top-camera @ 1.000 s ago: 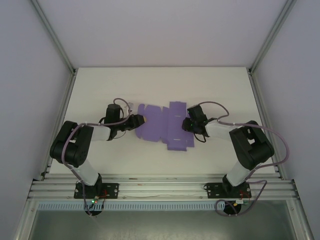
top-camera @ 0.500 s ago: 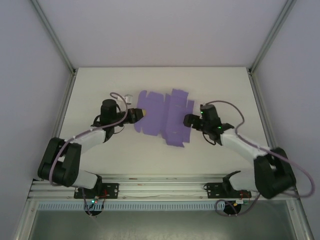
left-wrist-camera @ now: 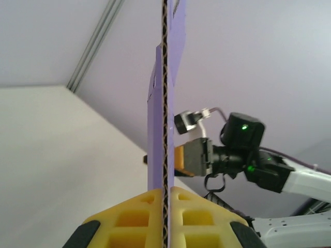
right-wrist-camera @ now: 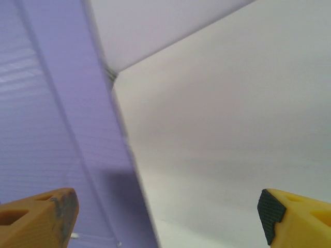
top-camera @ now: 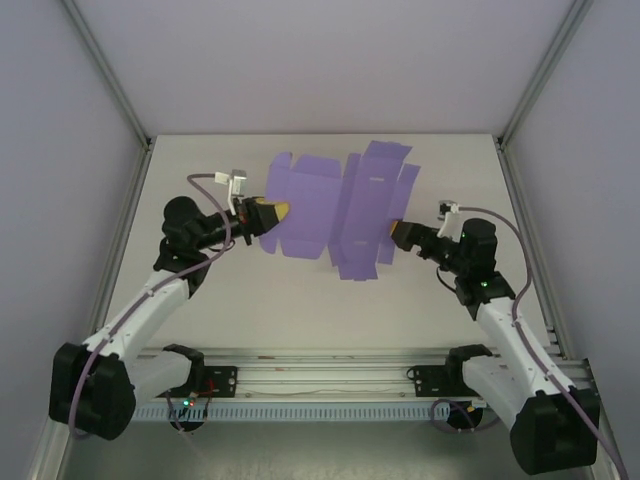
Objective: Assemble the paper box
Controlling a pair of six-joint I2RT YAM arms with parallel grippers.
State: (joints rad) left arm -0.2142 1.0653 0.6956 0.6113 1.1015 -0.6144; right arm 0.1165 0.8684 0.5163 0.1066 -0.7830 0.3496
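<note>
Left gripper (top-camera: 272, 212) is clenched on the paper box (top-camera: 330, 205). The left wrist view shows its yellow fingers (left-wrist-camera: 137, 206) pinching the card edge-on, at the sheet's left edge. Right gripper (top-camera: 398, 230) sits at the sheet's right edge with its jaws released and wide apart. In the right wrist view the purple card lies along one finger (right-wrist-camera: 39, 212), while the other finger is well apart from it with nothing in between, so this side has no grip.

The sheet spans the gap between the two grippers, with its long axis running left to right from one to the other. It looks lifted off the table (top-camera: 450, 170) below it and held broad face up, somewhat tilted; how steep, cannot tell. The left arm has it and the right is just beside it. My read is that the next move depends on the right gripper closing on the near right edge or pushing a flap there.

Look of the sheet: purple, thin corrugated card, a flat die-cut blank. It has flaps and notches along the far and near edges and fold lines across. No panel is folded up yet, so assembly is barely started.
</note>
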